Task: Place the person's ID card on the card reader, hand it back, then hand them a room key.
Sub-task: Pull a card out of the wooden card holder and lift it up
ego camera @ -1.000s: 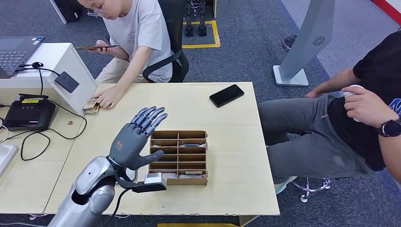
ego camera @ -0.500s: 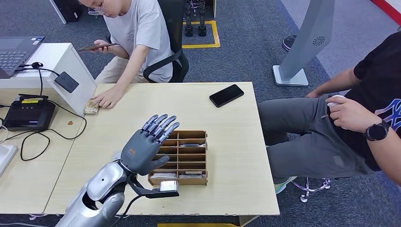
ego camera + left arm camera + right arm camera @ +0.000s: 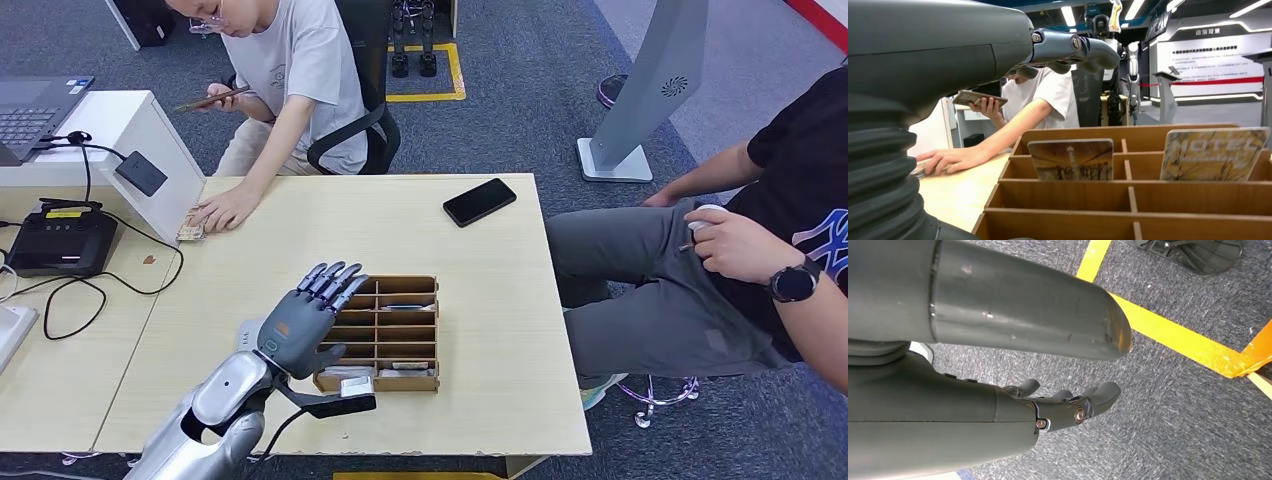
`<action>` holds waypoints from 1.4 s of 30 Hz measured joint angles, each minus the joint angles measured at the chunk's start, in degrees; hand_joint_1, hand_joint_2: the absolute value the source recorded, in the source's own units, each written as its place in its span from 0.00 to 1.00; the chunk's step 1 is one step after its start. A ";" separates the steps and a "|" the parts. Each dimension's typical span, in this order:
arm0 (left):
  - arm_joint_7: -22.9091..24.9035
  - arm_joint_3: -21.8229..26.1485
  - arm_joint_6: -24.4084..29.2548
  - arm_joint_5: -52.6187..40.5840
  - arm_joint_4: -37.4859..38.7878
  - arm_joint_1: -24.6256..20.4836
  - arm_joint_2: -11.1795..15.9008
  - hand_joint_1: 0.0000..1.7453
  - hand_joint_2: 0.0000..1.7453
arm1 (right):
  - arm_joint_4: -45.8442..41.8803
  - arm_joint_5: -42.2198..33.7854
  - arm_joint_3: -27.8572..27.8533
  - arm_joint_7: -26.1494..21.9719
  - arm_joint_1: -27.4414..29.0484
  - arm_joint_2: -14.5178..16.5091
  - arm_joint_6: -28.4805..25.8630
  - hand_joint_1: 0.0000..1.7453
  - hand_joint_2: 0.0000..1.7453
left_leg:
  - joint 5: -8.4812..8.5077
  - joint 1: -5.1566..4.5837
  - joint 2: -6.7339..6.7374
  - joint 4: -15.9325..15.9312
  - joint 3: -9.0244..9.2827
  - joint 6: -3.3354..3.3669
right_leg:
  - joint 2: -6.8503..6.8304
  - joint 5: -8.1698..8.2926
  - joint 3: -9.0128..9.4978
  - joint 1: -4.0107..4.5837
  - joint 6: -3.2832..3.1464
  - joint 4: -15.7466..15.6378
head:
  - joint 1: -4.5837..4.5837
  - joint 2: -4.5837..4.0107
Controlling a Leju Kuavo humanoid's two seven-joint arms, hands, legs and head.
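Hovering empty with fingers spread, left hand (image 3: 303, 322) over the wooden key tray (image 3: 420, 384); right hand (image 3: 1058, 405) hanging, grip unclear.

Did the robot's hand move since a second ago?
Yes. The left hand came down and toward the wooden card box. Earlier its fingers reached past the box's far edge; now they lie over the box's left compartments.
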 joint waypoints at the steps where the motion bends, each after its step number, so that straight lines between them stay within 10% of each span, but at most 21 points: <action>1: 0.00 0.00 -0.02 0.01 0.23 0.00 0.03 0.00 1.00 | 0.00 0.01 0.00 -0.01 -0.01 0.00 0.00 0.00 0.00 | 0.00 0.00 0.00 0.00 0.00 0.00 | 0.00 0.00 0.00 0.00 0.00 0.00 | -0.01 0.00; 42: -4.04 1.78 -4.59 9.32 0.71 0.19 0.09 0.00 1.00 | 0.00 0.45 0.02 0.06 -0.54 0.00 0.02 0.00 0.00 | 0.00 0.00 -0.01 0.00 0.00 0.00 | -0.01 0.00 0.00 0.00 0.00 0.00 | -0.01 0.00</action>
